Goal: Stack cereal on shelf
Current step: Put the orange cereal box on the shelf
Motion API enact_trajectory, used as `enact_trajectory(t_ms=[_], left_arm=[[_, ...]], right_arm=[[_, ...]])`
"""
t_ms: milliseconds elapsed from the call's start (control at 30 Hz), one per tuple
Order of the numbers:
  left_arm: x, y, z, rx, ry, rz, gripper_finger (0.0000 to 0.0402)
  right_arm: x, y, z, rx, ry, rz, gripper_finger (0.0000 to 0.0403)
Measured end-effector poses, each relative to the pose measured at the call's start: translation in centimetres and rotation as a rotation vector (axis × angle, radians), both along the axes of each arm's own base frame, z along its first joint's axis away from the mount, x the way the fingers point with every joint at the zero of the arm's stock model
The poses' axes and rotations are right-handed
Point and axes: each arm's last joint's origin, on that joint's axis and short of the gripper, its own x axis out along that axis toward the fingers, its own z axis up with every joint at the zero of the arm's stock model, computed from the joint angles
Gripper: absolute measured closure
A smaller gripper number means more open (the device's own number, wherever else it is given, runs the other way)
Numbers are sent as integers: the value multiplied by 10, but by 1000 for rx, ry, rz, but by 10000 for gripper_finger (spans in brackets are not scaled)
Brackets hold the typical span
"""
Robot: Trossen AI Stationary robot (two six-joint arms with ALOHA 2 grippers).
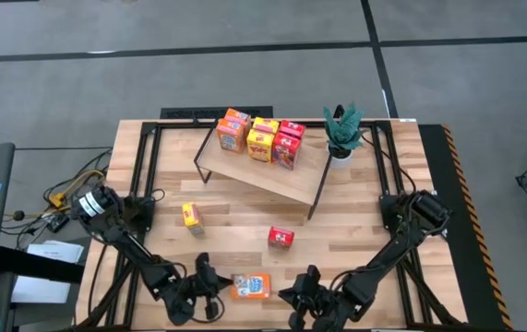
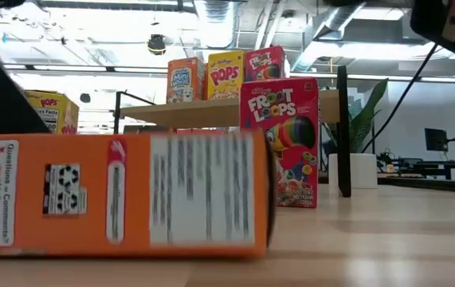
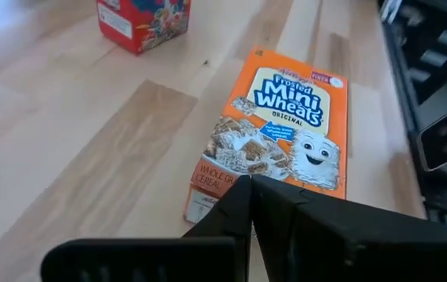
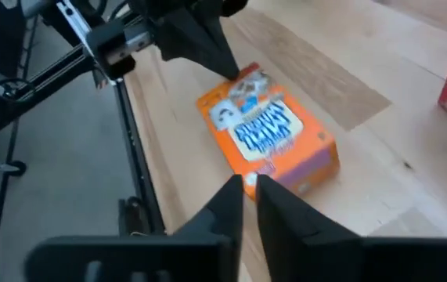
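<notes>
An orange Mini-Wheats cereal box (image 3: 282, 133) lies flat, front up, near the table's front edge (image 1: 251, 287). My left gripper (image 3: 249, 182) is shut, with its tips at the box's left short end. My right gripper (image 4: 250, 184) hovers by the box's opposite end, its fingers all but together and nothing between them. A red Froot Loops box (image 1: 281, 238) and a yellow box (image 1: 190, 216) stand upright on the table. Several more cereal boxes (image 1: 261, 138) stand on the shelf (image 1: 263, 175). My left gripper meets the orange box's short end, at the bottom edge of its printed front (image 3: 231, 176), with its shut fingertips. The fingers (image 4: 219, 55) slant down from the table's left. The box lies flat on its back on the table. My right gripper: whether its tips touch the box's near corner (image 4: 266, 168) I cannot tell.
A potted plant (image 1: 341, 134) stands at the shelf's right end. Black frame rails (image 4: 133, 133) run along the table's edges. Bare wood lies between the shelf's front and the three loose boxes.
</notes>
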Motion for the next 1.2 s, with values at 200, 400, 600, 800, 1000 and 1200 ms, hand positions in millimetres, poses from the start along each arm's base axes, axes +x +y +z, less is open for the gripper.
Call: enact_trajectory(t_ms=[200,400,600,800,1000,1200], left_arm=[[-15,10,-15,-68,-2,51,401],[-16,14,-19,-67,-2,63,401],[-14,15,-18,-77,-13,72,401],[-15,15,-19,-78,0,58,401],[-15,14,-18,-103,41,14,394],[-21,13,2,-127,153,-152,332]], right_arm=[[4,0,3,-10,-25,21,245],[14,-8,4,32,-31,5,184],[26,-17,7,71,-56,-5,162],[31,-16,13,30,-105,42,169],[39,-13,27,-6,-150,131,163],[56,-13,70,-159,-144,219,141]])
